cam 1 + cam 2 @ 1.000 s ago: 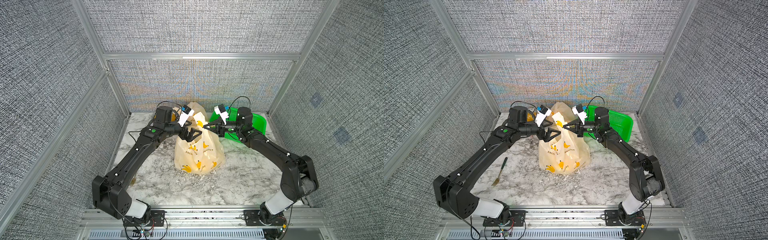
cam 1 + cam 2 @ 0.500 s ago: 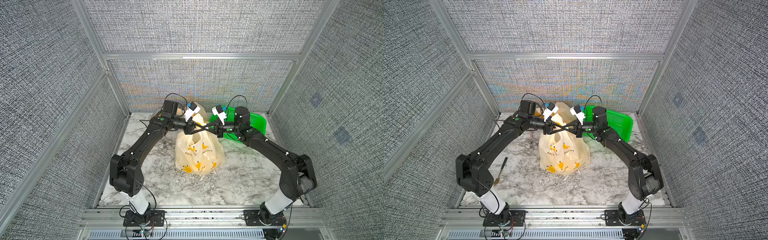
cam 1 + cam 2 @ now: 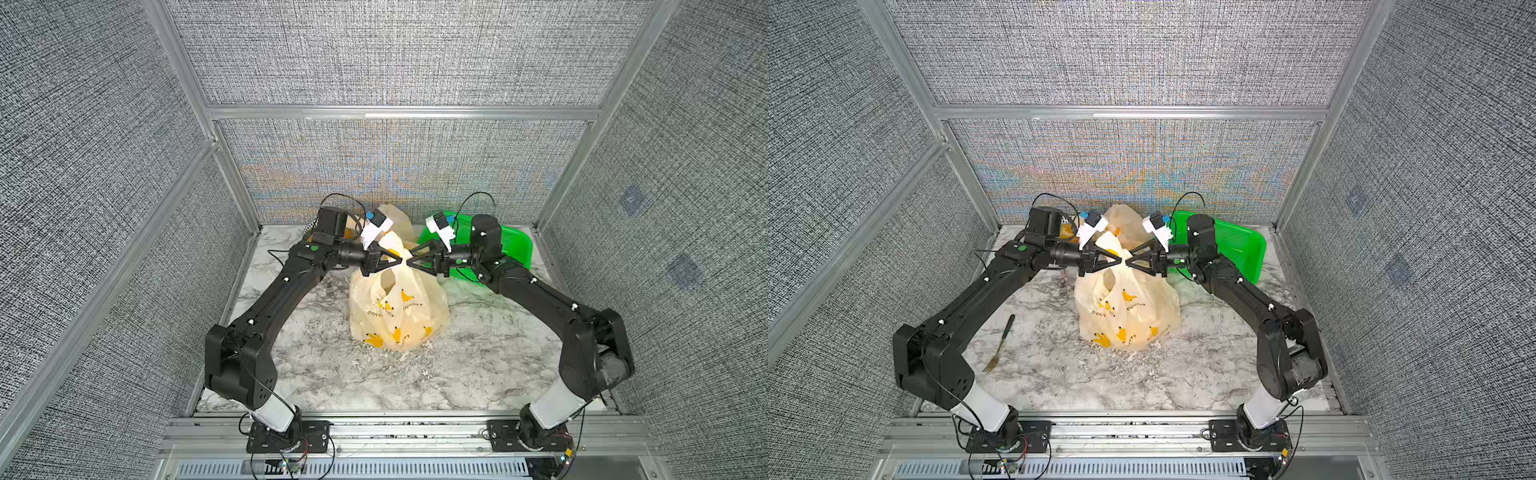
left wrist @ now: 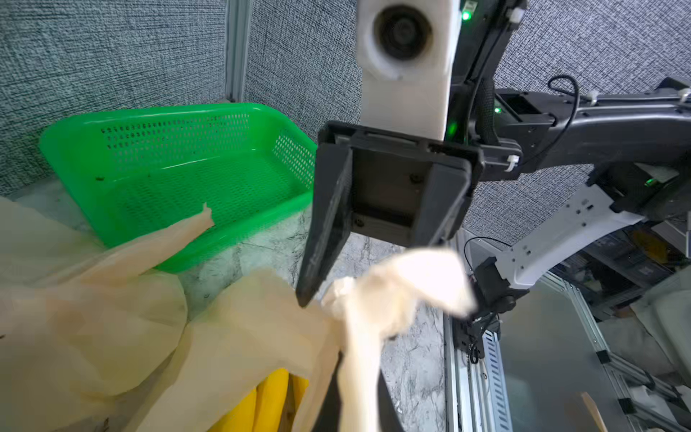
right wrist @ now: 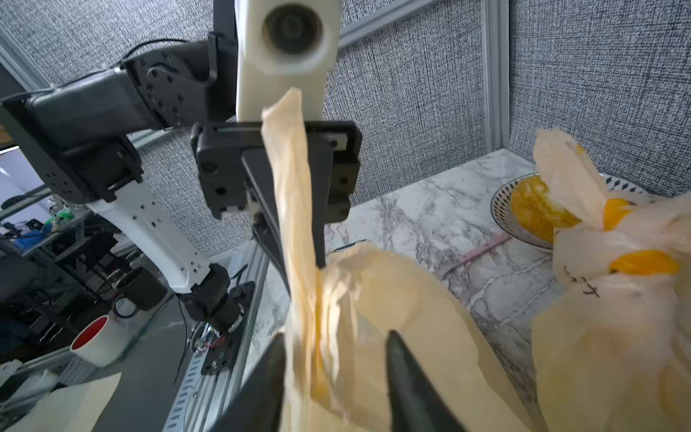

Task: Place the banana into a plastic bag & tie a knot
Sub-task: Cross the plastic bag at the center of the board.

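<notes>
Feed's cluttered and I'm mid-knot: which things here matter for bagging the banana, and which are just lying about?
Job: printed bag; banana inside it; left pincer shut on its handle; right pincer open beside it.
Lying about: green basket; fork; second bag behind; dish of yellow food.

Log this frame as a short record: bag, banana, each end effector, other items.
bag: translucent cream plastic bag with banana print, upright on marble table
banana: yellow banana inside the bag
handles: bunched at the top; knot tightness unclear
left end effector: shut on a handle
right end effector: open, handle lying between its jaws
other: green perforated plastic basket; second cream plastic bag, tied; fork
</notes>
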{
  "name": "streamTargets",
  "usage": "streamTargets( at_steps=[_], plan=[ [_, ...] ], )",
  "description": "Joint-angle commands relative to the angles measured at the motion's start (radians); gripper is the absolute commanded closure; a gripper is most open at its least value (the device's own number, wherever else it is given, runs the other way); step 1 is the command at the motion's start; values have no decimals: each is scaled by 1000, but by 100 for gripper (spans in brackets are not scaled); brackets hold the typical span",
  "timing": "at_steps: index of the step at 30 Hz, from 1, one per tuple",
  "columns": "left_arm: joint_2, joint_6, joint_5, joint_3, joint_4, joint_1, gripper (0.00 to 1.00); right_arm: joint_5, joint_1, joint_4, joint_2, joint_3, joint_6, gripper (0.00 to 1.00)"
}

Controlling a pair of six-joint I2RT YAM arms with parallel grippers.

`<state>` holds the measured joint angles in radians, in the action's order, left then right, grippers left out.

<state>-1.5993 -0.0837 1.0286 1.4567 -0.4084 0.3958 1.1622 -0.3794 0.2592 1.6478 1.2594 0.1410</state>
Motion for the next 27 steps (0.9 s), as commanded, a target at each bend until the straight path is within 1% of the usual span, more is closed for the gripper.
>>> streamTargets(
  at_steps=[1, 6, 7, 8, 9, 10, 11, 12, 13, 14, 15, 16, 17, 18, 19, 20, 21, 23, 24, 26, 27],
  plan=[
    [12, 27, -1, -13, 56, 0, 100, 69, -6, 46, 9, 4, 12, 25],
    [10, 40, 3, -15, 72, 0, 100, 71, -21, 28, 31, 26, 4, 25],
    [10, 42, 4, -15, 72, 0, 100, 66, -28, 13, 34, 35, -7, 26],
    [9, 42, 6, -14, 72, 0, 100, 56, -36, -9, 37, 44, -23, 31],
    [9, 44, 7, -15, 72, 0, 100, 45, -40, -21, 39, 50, -34, 37],
    [10, 49, 11, -16, 78, 0, 100, 30, -45, -36, 46, 60, -44, 45],
    [11, 54, 14, -18, 84, -1, 100, 24, -50, -50, 53, 72, -53, 51],
    [13, 58, 19, -20, 90, 0, 100, 17, -52, -58, 59, 80, -55, 54],
    [13, 64, 23, -23, 96, 0, 100, 9, -56, -73, 69, 94, -63, 63],
    [15, 72, 24, -28, 107, 0, 100, 3, -61, -94, 77, 110, -74, 79],
    [18, 78, 19, -31, 115, -1, 100, -4, -66, -108, 84, 120, -84, 93],
    [21, 84, 0, -33, 118, 0, 100, -16, -67, -122, 87, 127, -91, 100],
    [29, 92, -32, -35, 117, 0, 86, -14, -68, -123, 90, 127, -88, 100],
    [36, 99, -60, -38, 115, -1, 63, -7, -67, -119, 87, 123, -86, 100],
    [56, 112, -112, -49, 116, 0, 36, 6, -63, -101, 84, 116, -67, 100],
    [86, 128, -171, -71, 128, -1, 21, 18, -56, -85, 81, 110, -46, 100],
    [120, 147, -220, -99, 146, 0, 14, 32, -52, -94, 81, 116, -41, 100],
    [221, 195, -368, -176, 184, 8, 1, 44, -39, -137, 81, 135, -48, 100],
    [268, 196, -422, -205, 186, 19, 1, 48, -37, -162, 81, 143, -56, 100],
    [384, 166, -665, -264, 171, 83, 1, 73, -29, -189, 91, 157, -55, 100],
    [421, 142, -780, -281, 162, 116, 1, 77, -29, -198, 101, 165, -52, 100]
  ],
)
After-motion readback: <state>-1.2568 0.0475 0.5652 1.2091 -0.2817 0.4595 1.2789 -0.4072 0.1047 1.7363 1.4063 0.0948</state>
